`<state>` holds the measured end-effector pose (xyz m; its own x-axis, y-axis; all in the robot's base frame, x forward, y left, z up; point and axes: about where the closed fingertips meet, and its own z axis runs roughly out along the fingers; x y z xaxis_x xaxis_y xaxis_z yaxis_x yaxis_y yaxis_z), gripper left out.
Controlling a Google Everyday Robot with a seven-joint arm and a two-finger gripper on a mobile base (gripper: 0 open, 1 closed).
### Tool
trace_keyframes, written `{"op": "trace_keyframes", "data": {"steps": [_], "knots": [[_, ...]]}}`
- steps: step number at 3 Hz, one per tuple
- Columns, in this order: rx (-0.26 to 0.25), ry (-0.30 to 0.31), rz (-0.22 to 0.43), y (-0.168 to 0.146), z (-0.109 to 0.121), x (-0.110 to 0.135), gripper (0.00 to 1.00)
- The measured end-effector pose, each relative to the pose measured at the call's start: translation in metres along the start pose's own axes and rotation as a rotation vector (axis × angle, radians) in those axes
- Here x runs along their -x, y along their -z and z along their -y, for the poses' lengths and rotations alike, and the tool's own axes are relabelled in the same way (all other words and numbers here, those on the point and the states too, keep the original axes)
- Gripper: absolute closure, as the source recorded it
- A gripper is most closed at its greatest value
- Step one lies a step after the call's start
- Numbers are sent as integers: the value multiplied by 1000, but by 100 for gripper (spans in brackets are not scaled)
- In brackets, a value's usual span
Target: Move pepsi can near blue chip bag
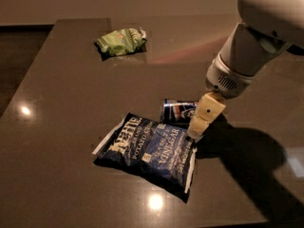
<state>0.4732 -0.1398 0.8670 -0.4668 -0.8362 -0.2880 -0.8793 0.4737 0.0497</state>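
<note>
The pepsi can (177, 112) lies on its side on the dark table (61, 103), touching the upper right edge of the blue chip bag (149, 152). The bag lies flat with its white lettering facing up. My gripper (200, 123) hangs from the white arm (247, 51) at the can's right end, low over the table by the bag's right corner. It covers the right end of the can.
A small light green bag (121, 41) lies at the far side of the table. The table's left edge and far edge are in view. The arm casts a dark shadow (251, 160) on the table's right part.
</note>
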Motion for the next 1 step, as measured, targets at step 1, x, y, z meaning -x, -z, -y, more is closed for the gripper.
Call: {"op": "trace_keyframes", "data": {"steps": [1], "knots": [[0, 0, 0, 0, 0, 0, 0]]}}
